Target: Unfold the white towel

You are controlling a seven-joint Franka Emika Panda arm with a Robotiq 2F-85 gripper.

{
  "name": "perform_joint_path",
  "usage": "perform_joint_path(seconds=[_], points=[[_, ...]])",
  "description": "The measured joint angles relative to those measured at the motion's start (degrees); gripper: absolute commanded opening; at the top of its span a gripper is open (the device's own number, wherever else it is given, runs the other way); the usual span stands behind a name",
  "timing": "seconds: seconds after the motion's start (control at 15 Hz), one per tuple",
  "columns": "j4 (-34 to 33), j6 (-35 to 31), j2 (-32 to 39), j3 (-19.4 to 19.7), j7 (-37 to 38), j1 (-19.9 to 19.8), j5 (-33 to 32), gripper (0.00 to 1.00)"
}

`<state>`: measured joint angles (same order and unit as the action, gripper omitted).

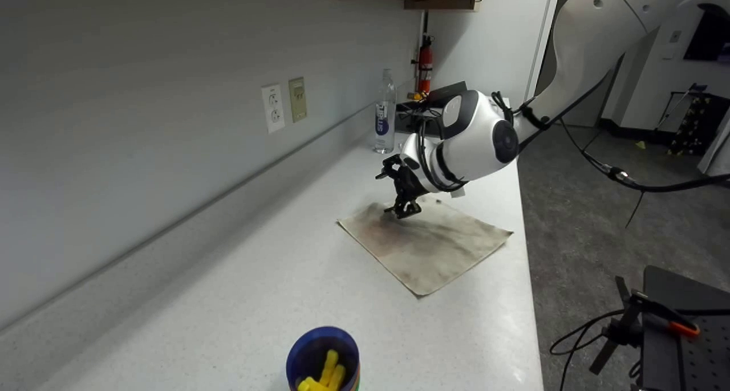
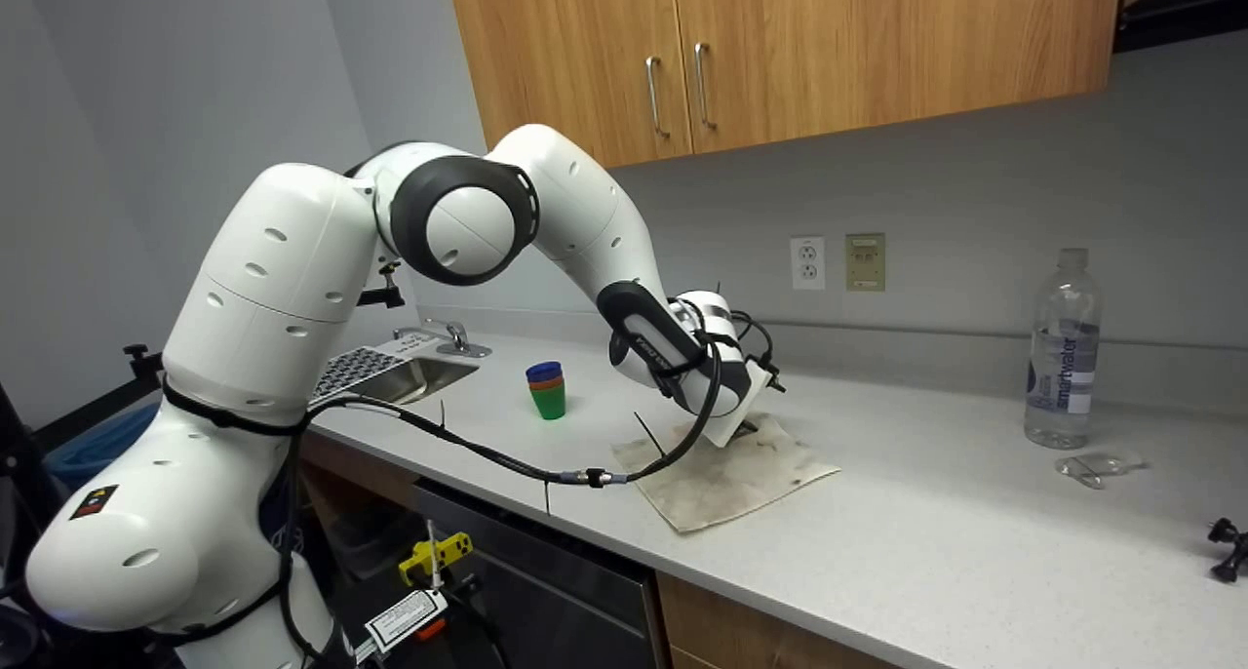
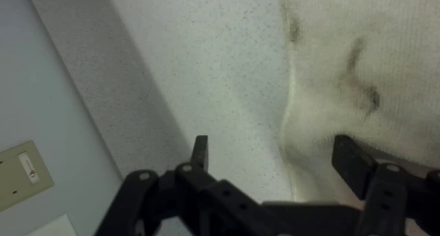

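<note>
One seemingly light, limp towel [image 3: 364, 67] is inviting a pinch at its nine-o'clock edge [image 3: 294, 79] in the wrist view, the end effector [image 3: 271, 148] gaping.

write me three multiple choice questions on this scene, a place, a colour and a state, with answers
1. Where does the towel lie?
A. in the sink
B. on the counter
C. over the bottle

2. What colour is the top cup?
A. green
B. yellow
C. blue

3. How does the gripper stand?
A. open
B. shut on the towel
C. shut on nothing

B, as both exterior views show; C, blue in both exterior views; A, its fingers are wide apart in the wrist view.
</note>
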<state>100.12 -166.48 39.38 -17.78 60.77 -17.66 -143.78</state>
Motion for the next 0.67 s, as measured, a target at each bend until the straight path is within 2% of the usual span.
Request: perform_joint_path(seconds=[0.07, 0.2, 0.53, 0.67], points=[[0.0, 0.04, 0.01, 0.0, -0.24, 0.0, 0.0, 0.94], [1.07, -2.86, -2.47, 1.35, -3.69, 0.99, 6.63, 0.99], [6.53, -9.84, -15.57, 4.98, -12.54, 4.85, 20.53, 1.0], [9.75, -12.48, -20.87, 7.4, -18.17, 7.04, 27.9, 1.0]])
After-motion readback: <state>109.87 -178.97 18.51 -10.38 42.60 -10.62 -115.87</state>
